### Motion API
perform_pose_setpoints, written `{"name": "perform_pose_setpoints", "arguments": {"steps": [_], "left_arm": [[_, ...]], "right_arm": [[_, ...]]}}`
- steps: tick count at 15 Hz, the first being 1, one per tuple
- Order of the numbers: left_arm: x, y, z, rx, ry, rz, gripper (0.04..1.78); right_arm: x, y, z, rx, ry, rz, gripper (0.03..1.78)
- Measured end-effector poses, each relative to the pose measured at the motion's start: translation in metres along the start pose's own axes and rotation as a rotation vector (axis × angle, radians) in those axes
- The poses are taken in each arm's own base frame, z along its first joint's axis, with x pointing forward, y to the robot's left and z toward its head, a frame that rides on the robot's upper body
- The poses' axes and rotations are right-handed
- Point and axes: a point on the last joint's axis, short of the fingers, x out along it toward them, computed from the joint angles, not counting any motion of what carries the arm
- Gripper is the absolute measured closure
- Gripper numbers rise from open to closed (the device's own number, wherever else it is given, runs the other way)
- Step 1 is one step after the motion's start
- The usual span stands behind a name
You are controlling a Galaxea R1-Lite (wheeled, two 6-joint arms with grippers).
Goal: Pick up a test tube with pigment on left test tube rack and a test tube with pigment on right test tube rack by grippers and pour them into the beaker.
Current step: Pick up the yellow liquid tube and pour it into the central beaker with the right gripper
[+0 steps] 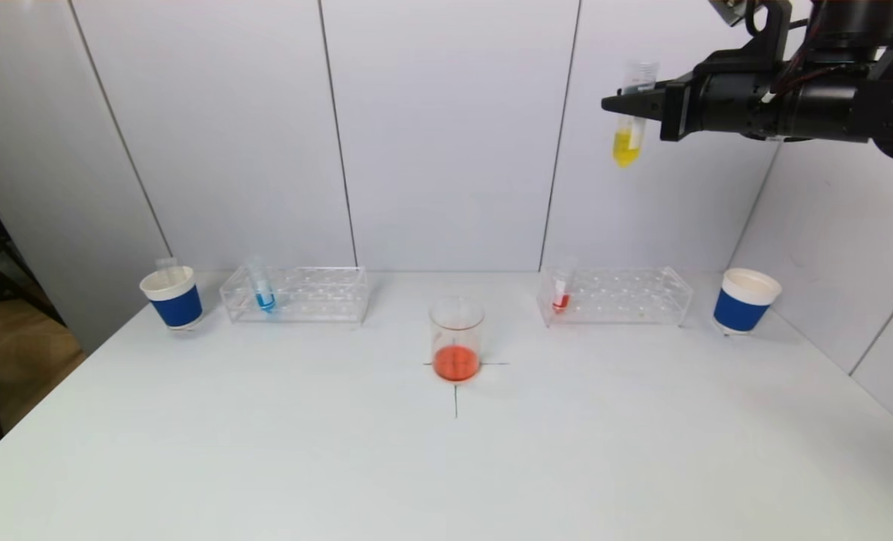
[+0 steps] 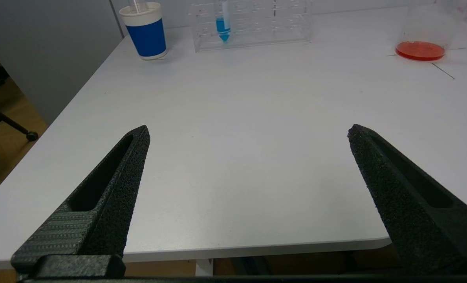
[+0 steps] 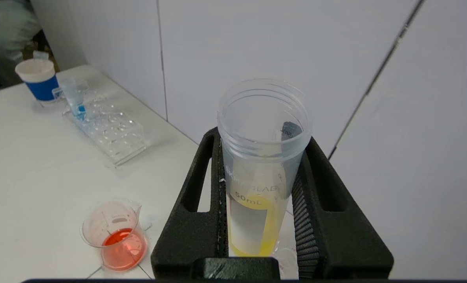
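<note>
While our right gripper (image 1: 626, 105) hangs high above the right test tube rack (image 1: 616, 295), its fingers are clamped on the upright yellow test tube (image 1: 629, 120). On the white table (image 1: 446, 466), the beaker (image 1: 457, 340) with orange-red liquid stands between the 2 racks. A blue test tube (image 1: 261, 288) sits in the left test tube rack (image 1: 297, 294), a red test tube (image 1: 562, 288) in the right. Our left gripper (image 2: 249, 131), fingers wide apart, holds nothing near the table's front edge.

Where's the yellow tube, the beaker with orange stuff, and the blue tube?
Yellow tube (image 1: 626, 146): head view, on its yellow liquid.
Beaker (image 1: 457, 362): head view, on the orange liquid.
Blue tube (image 1: 265, 301): head view, on its blue tip.
</note>
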Motion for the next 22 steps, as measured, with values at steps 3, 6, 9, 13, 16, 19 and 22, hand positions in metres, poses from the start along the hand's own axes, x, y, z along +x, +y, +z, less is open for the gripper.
{"name": "perform_pose_setpoints", "arguments": {"steps": [3, 6, 9, 13, 16, 19, 22], "left_arm": [[0.000, 0.000, 0.000, 0.000, 0.000, 0.000, 0.06], [0.000, 0.000, 0.000, 0.000, 0.000, -0.001, 0.06], [0.000, 0.000, 0.000, 0.000, 0.000, -0.001, 0.06], [0.000, 0.000, 0.000, 0.000, 0.000, -0.001, 0.06], [0.000, 0.000, 0.000, 0.000, 0.000, 0.000, 0.06], [0.000, 0.000, 0.000, 0.000, 0.000, 0.000, 0.06], [0.000, 0.000, 0.000, 0.000, 0.000, 0.000, 0.06]], "right_arm": [[0.018, 0.024, -0.009, -0.131, 0.014, 0.094, 1.29], [0.033, 0.033, -0.020, -0.235, 0.002, 0.195, 1.29], [0.049, 0.033, -0.038, -0.359, 0.008, 0.260, 1.29], [0.074, 0.040, -0.062, -0.474, -0.007, 0.358, 1.29], [0.090, 0.048, -0.077, -0.572, -0.029, 0.413, 1.29], [0.104, 0.061, -0.087, -0.642, -0.064, 0.455, 1.29], [0.117, 0.069, -0.093, -0.749, -0.146, 0.443, 1.29]]}}
